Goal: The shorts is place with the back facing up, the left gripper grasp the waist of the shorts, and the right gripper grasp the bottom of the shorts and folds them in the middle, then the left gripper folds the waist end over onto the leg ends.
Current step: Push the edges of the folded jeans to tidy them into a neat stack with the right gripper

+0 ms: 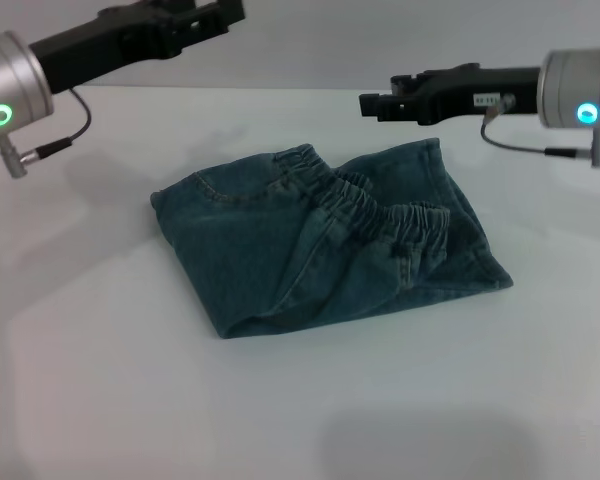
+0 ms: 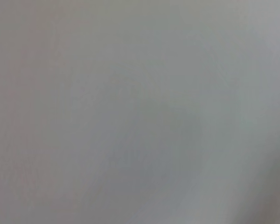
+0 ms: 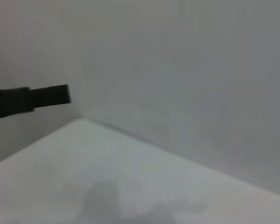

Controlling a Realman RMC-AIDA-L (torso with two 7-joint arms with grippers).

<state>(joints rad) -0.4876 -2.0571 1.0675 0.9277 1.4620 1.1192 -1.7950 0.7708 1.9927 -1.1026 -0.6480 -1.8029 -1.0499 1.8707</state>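
Folded shorts lie alone on the worktop, both arms raised clear.

The shorts point(image 1: 330, 235) sit in a compact bundle, waistband point(image 1: 380, 205) on top. The left gripper point(image 1: 205, 18) and right gripper point(image 1: 380, 103) hover behind them, holding nothing; I cannot tell how open their fingers are.

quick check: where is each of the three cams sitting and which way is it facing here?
Head: on the robot's head, looking forward and down at the folded shorts on the table; left gripper and right gripper raised at the far side.
Left wrist: on the left arm; blank grey surface only, no body parts.
Right wrist: on the right arm, facing the table's far edge and wall.
Shared: head and right wrist both show the table.
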